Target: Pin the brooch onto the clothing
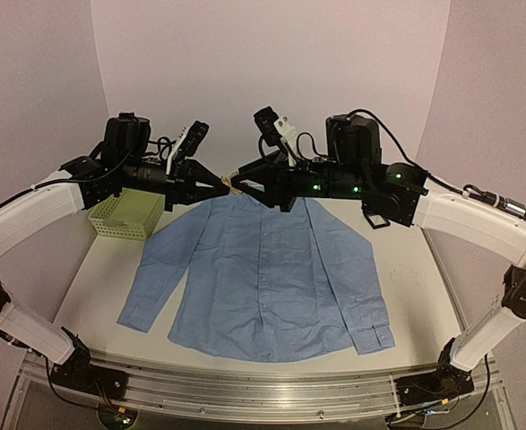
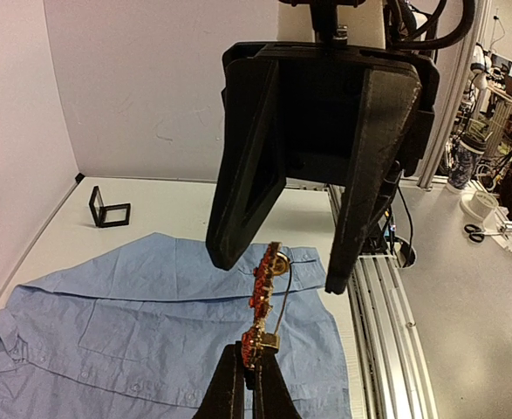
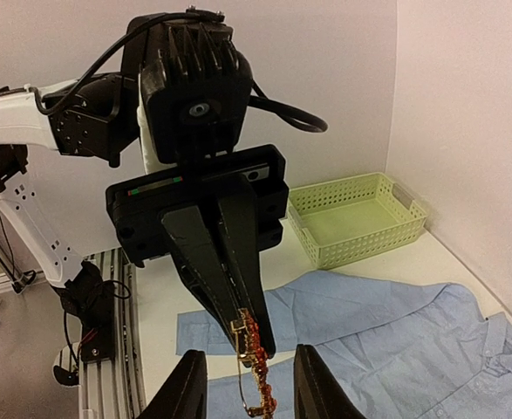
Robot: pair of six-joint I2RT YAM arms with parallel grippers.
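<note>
In the view from above, a green basket [image 1: 126,215] sits on the table [image 1: 406,260] at the left. Inside it I see only its own green floor. A big blue shirt [image 1: 263,278] lies flat in the middle. Up above its collar, the two arms meet tip to tip. The tiny brooch [image 1: 233,186] is between the left gripper [image 1: 219,186] and the right gripper [image 1: 245,182], up in the air.

In the left wrist view, the left gripper [image 2: 245,367] is at the bottom, pinched tight on the low end of the red and gold brooch [image 2: 264,292]. The brooch stands up from it. The right gripper [image 2: 278,272] comes in from the top with its two fingers spread apart, one on each side of the brooch's top end, not squeezing it. The shirt [image 2: 107,332] lies below. A small black open frame [image 2: 107,208] stands on the table [image 2: 177,209] at the left. There is nothing in it.

In the right wrist view, the right gripper [image 3: 251,384] is at the bottom with its fingers apart. The brooch [image 3: 256,362] hangs in the gap. The left gripper [image 3: 249,327] holds it from above. The basket [image 3: 356,218] is at the right and shows only its green floor. The shirt [image 3: 395,340] is at the lower right.
</note>
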